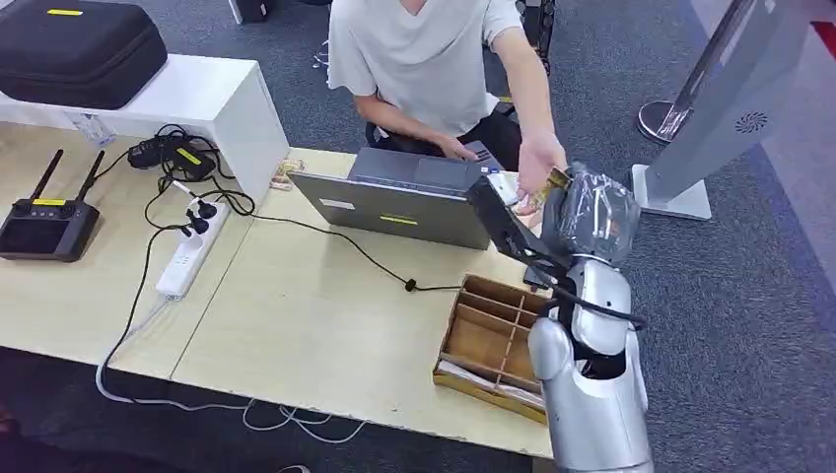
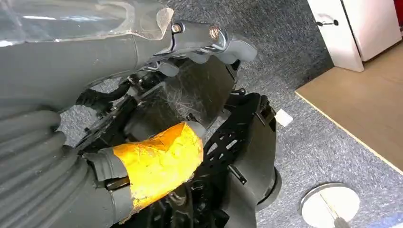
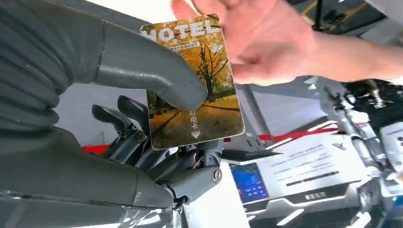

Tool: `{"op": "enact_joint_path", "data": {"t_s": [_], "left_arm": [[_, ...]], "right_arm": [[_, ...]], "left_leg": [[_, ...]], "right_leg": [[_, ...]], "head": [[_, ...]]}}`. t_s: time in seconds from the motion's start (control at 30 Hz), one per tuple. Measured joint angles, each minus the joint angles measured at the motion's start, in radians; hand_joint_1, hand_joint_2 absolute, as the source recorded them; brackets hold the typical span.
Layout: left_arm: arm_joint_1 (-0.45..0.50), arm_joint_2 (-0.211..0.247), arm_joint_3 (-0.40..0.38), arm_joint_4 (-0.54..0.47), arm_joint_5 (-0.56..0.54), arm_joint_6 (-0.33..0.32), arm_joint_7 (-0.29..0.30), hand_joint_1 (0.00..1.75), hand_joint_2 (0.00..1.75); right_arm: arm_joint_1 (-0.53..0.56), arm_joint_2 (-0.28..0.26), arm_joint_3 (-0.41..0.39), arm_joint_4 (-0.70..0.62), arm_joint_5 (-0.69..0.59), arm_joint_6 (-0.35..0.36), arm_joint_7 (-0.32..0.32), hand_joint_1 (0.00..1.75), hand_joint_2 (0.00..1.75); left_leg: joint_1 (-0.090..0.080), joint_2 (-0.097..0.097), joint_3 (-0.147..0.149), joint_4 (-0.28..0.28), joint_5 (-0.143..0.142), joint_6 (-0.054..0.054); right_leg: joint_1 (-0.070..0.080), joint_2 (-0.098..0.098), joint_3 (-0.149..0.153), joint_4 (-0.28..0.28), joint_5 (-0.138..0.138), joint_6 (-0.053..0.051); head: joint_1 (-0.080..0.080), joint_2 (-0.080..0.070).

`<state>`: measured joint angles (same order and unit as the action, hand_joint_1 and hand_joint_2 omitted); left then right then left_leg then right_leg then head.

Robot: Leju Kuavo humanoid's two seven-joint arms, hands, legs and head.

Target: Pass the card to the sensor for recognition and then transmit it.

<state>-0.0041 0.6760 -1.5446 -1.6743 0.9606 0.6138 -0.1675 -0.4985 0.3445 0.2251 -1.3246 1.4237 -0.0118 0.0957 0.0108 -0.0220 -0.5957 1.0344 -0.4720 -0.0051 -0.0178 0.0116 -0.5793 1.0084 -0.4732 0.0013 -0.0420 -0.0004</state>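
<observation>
**A:** Two hands meet at the card in the head view, yes?

**B:** Yes. The right robot hand, wrapped in clear film, is raised over the far right corner of the table, and the yellow card sticks out of it toward the person's hand. That hand is at the card's far edge; whether it touches I cannot tell from here.

**A:** What else is on the table?

**B:** A grey laptop just beside the person, a wooden divided box near the right arm, a white power strip with cables, and a black remote controller at the left. A black case sits on a white shelf.

**A:** And the left wrist view?

**B:** The left robot hand hangs over grey carpet, its thumb taped yellow, its fingers curled inward with nothing in them.

**A:** The right wrist view?

**B:** The right robot hand pinches the card, printed "HOTEL" over autumn trees, between the thick thumb and the dark fingers behind it. The person's hand lies open behind the card's upper end. A kiosk with a blue screen stands beyond.
</observation>
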Motion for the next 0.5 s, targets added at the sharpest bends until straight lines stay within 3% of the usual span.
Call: {"op": "enact_joint_path", "data": {"t_s": [0.17,0.2,0.5], "left_arm": [[-0.006,-0.013,0.0,0.013,0.002,-0.007,0.0,0.0,1.75],[-0.006,-0.014,0.0,0.014,0.004,-0.008,0.0,0.0,1.75],[-0.007,-0.023,0.0,0.026,0.004,-0.007,-0.003,0.0,1.75]], "right_arm": [[-0.007,0.002,-0.037,0.044,0.011,-0.011,-0.008,1.75,1.75],[-0.007,0.002,-0.044,0.05,0.013,-0.013,-0.01,0.0,1.75],[-0.006,0.002,-0.093,0.089,0.016,-0.021,-0.027,0.0,1.75]], "left_leg": [[0.0,0.0,0.0,0.0,0.0,0.0],[0.0,0.0,0.0,0.0,0.0,0.0],[0.0,0.0,0.0,0.0,0.0,0.0]], "right_leg": [[0.0,0.0,0.0,0.0,0.0,0.0],[0.0,0.0,0.0,0.0,0.0,0.0],[0.0,0.0,0.0,0.0,0.0,0.0]], "head": [[0.0,0.0],[0.0,0.0],[0.0,0.0]]}}
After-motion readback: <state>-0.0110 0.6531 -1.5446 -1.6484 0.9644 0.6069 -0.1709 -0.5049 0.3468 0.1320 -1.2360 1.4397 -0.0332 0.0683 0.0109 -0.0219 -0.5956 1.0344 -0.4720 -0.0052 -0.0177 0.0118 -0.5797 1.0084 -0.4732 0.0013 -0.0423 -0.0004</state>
